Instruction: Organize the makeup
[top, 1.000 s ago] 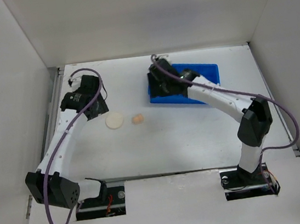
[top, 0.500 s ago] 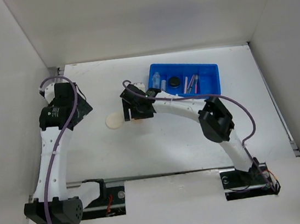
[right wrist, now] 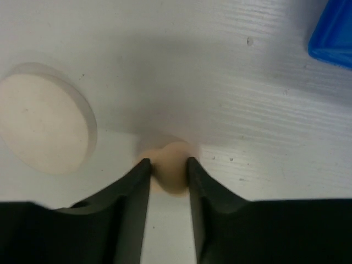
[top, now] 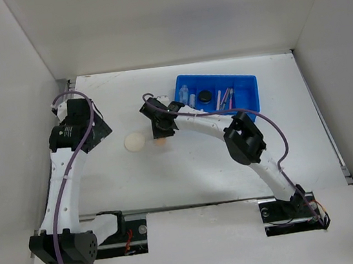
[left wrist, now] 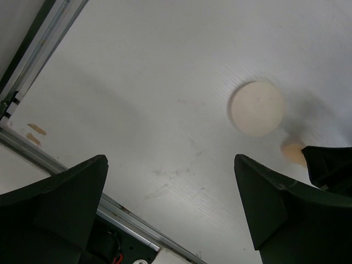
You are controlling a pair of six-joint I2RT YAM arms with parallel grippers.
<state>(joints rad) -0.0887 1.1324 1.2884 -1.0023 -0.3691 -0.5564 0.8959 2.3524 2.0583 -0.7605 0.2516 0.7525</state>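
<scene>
The blue divided tray is being seen ahead and right of the right claw. The left claw is being held wide open, gripping nothing. The cream round puff is being shown just left of the right claw, and the peach egg sponge is being pinched between its fingers on the table.

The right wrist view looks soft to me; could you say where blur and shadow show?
Right wrist view: the right fingers are soft-edged, grey shadow spreads around the peach egg sponge. Left wrist view: the left fingers are dark but crisp-edged, the cream round puff no sharper. Top external view: even light, faint shadows.
</scene>
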